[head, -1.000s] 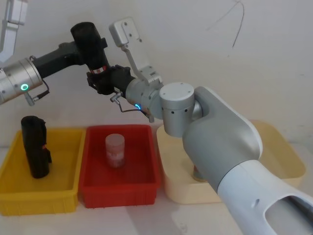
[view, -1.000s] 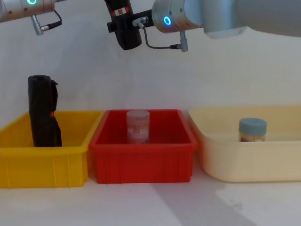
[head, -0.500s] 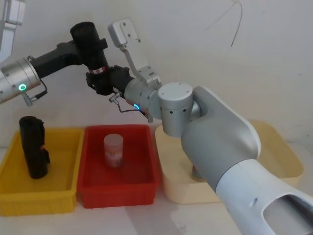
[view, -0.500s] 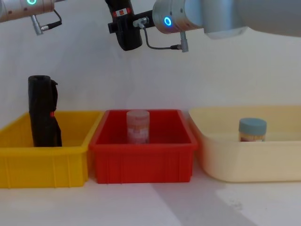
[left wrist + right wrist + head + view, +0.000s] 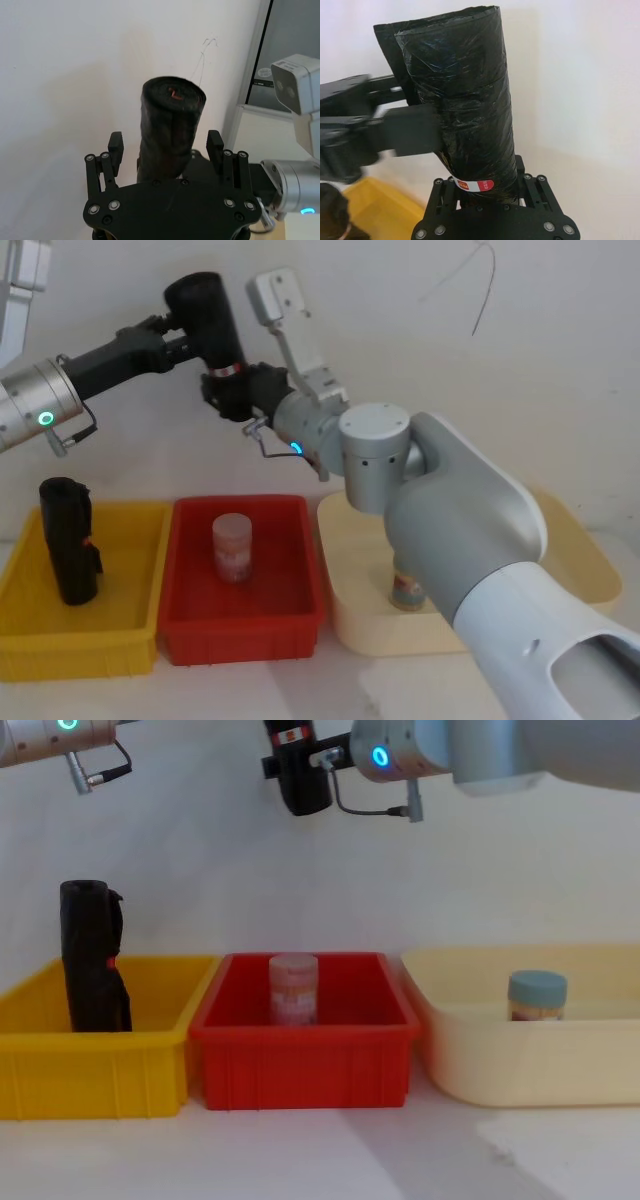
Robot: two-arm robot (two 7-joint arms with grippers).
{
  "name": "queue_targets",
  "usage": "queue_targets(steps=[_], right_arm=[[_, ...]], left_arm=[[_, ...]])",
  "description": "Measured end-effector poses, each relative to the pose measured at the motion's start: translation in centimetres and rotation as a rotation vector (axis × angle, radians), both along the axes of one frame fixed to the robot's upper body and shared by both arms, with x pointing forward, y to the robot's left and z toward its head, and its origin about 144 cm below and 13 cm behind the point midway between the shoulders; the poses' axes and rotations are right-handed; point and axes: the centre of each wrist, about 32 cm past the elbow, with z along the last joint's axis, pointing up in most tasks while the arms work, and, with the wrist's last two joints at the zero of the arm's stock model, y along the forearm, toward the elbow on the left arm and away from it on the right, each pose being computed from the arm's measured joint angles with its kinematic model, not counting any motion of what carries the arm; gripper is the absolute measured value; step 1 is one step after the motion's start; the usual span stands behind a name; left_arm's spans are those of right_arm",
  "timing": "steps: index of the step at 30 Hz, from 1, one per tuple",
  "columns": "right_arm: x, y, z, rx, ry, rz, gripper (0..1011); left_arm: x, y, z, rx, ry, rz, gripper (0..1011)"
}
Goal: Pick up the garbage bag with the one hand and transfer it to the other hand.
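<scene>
Garbage bag (image 5: 207, 325) up high above the bins in the head view, pinned near its label end by the right gripper (image 5: 232, 392), clamped on the roll so the handover can finish. Left gripper (image 5: 172, 335) level with the upper part, beside it.

Left wrist view: roll (image 5: 169, 127) end-on between the left fingers (image 5: 215, 145), both spread clear of it, looks like release.

Right wrist view: right gripper (image 5: 487, 192) squeezing the roll just below the red-and-white label (image 5: 473, 185).

Chest view: roll's lower end (image 5: 300, 780) hanging well above the red bin (image 5: 300, 1065).
</scene>
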Motion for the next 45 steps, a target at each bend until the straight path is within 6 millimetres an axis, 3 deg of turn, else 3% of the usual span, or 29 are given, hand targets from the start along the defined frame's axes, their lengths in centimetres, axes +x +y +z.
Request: queue_targets(steps=[14,24,33,39,45], right_arm=[[0.3,-4.2,-0.6,0.017,0.010,-0.175,552],[-0.6,-9.2,-2.1,0.017,0.048,-0.320,552],[-2.6,-15.1,-3.5,0.021,0.078,-0.433,552],[-3.7,-17.4,-3.7,0.026,0.085,-0.468,552],[-4.5,-18.8,-3.7,0.027,0.087,-0.489,726]], left_arm=[[0.0,0.0,0.0,0.000,0.000,0.000,1001],[0.0,0.0,0.0,0.000,0.000,0.000,1001],[0.0,0.0,0.0,0.000,0.000,0.000,1001],[0.0,0.0,0.0,0.000,0.000,0.000,1001],[0.0,0.0,0.0,0.000,0.000,0.000,1001]])
